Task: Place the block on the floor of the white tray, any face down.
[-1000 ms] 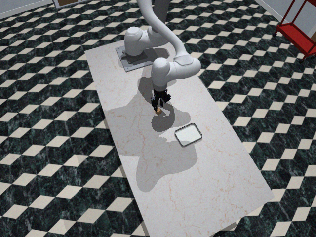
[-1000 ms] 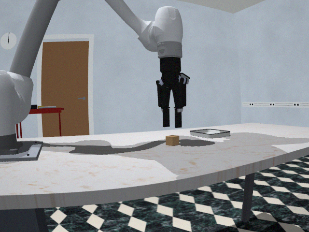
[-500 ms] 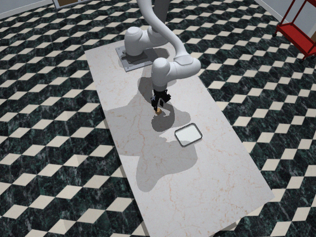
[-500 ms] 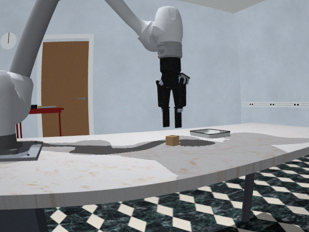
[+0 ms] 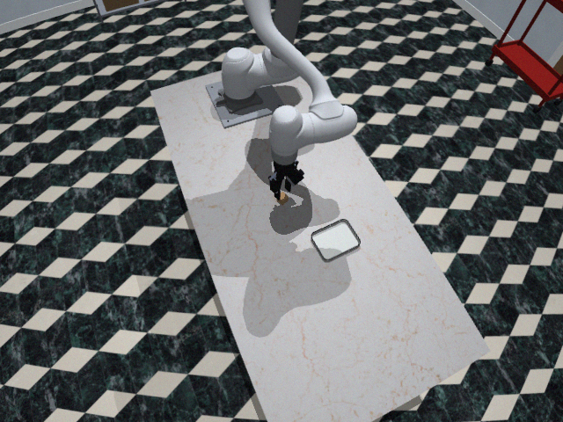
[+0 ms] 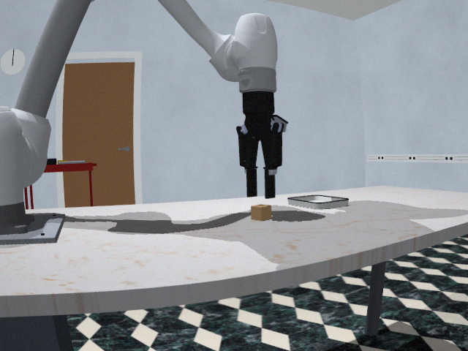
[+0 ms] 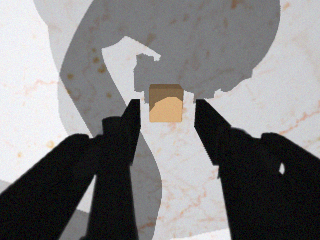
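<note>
The gripper (image 6: 259, 196) is held pointing straight down above the block (image 6: 261, 211), its black fingers parted with nothing between them; in the wrist view the block (image 7: 165, 103) is framed in the gap between the fingertips, and clear air is seen between fingertips and block in the exterior view. The tan block rests on the marble table (image 6: 159, 260), inside the arm's shadow; it is not touched by the fingers. The white tray (image 6: 318, 201), dark-rimmed, lies on the table near the block but apart from it; from above, the tray (image 5: 335, 239) is seen farther from the arm's base plate (image 5: 218, 114) than the block (image 5: 282, 198). A red cart (image 5: 522, 61) stands on the checkered floor (image 5: 91, 227), well apart from the table.
</note>
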Controlling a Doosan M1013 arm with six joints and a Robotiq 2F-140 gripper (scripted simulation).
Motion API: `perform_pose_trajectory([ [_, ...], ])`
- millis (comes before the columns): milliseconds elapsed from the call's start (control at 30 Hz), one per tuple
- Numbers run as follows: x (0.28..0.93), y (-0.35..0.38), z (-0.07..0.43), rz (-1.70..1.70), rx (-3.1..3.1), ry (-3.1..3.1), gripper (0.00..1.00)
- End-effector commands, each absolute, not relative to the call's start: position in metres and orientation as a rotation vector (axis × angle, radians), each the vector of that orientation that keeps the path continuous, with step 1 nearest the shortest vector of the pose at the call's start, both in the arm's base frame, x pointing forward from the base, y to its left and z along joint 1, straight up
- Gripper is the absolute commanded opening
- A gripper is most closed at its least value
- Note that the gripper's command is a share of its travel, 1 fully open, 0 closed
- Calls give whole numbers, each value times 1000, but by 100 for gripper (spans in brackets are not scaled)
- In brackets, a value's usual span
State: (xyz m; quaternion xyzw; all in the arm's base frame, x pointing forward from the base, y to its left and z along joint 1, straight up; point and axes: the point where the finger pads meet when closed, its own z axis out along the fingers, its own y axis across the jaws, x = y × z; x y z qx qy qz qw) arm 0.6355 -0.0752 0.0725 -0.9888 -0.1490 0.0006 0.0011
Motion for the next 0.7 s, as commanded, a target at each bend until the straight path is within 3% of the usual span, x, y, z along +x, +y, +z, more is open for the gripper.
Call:
perform_pose_trajectory([
  [0, 636, -75, 71, 0, -3104, -468, 40],
  [667, 636, -74, 60, 0, -3104, -468, 40],
])
